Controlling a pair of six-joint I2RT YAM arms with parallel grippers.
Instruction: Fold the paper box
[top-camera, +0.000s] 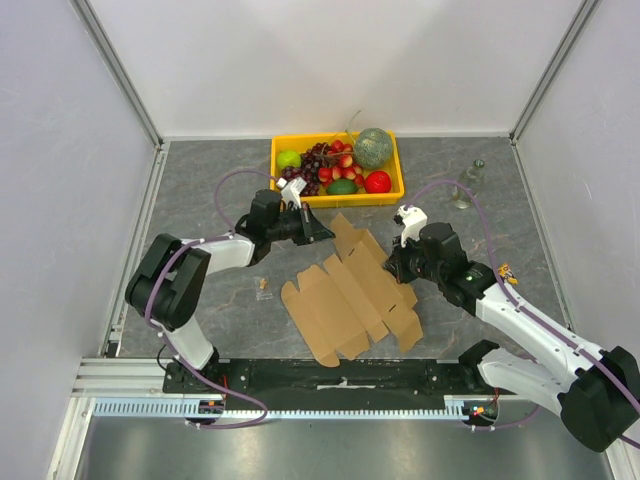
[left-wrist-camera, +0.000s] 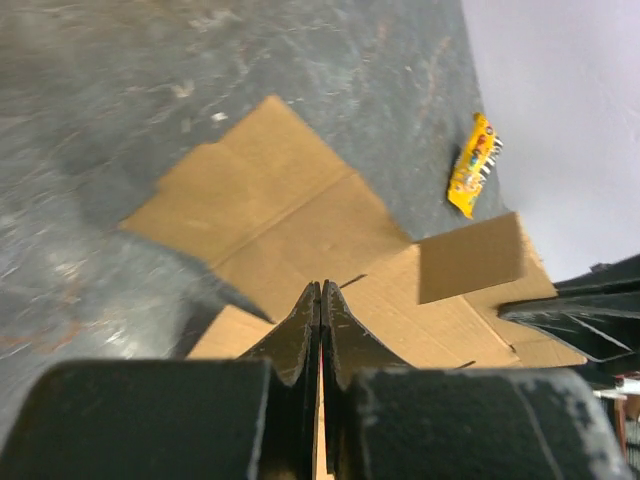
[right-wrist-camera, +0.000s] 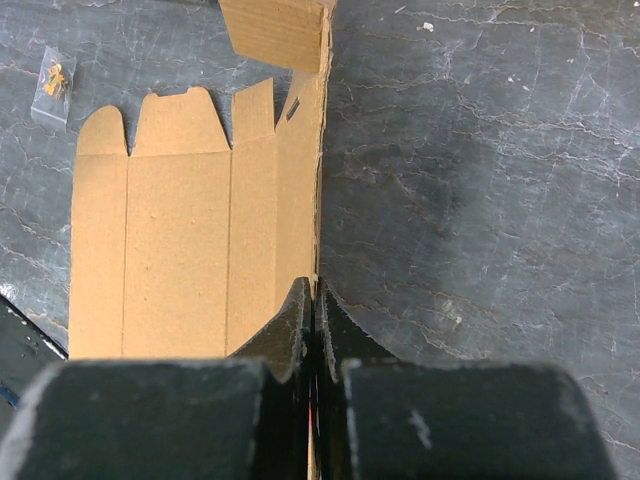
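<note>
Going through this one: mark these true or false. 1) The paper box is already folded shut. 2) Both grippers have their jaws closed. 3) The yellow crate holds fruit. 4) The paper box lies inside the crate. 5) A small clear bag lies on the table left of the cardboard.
1) False. The paper box is an open die-cut sheet, mostly flat, with one flap raised.
2) True. The left gripper and the right gripper both show their jaws pressed together.
3) True. The yellow crate holds fruit.
4) False. The sheet lies on the table, nearer the arms than the crate.
5) True. The small clear bag lies just left of the sheet.
</note>
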